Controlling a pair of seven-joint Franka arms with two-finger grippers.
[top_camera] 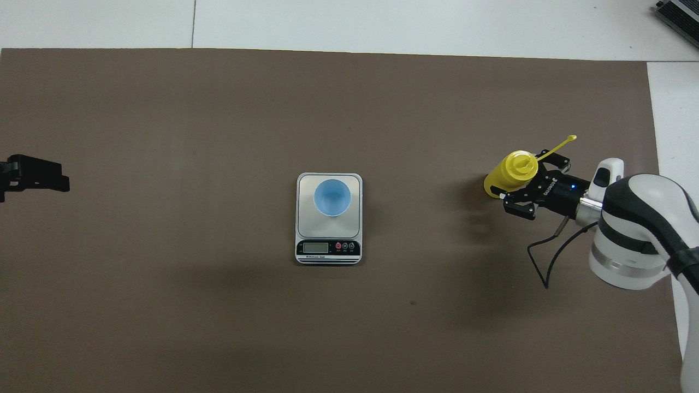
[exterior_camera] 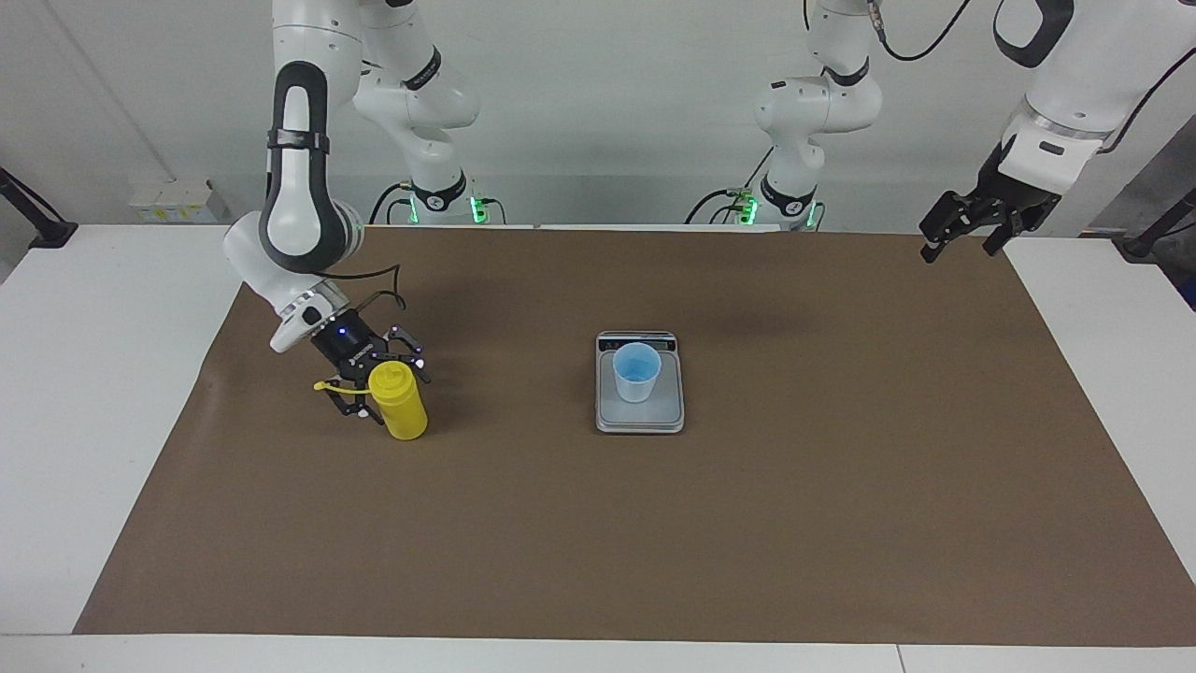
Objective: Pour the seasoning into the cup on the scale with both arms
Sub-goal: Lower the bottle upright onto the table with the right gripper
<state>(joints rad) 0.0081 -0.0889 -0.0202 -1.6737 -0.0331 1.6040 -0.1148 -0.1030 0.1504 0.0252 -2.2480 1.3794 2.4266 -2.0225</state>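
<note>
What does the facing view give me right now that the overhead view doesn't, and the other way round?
Only the facing view shows both arm bases, the wall and the left gripper whole, waiting raised over the middle of the paper's edge at its own end. Only the overhead view shows the flat silver-grey scale's display strip and buttons face-on, and straight down into the small light blue plastic cup. Both show the cup standing on the scale, and the bright yellow plastic squeeze bottle upright on the brown paper toward the right arm's end, between the right gripper's open fingers.
</note>
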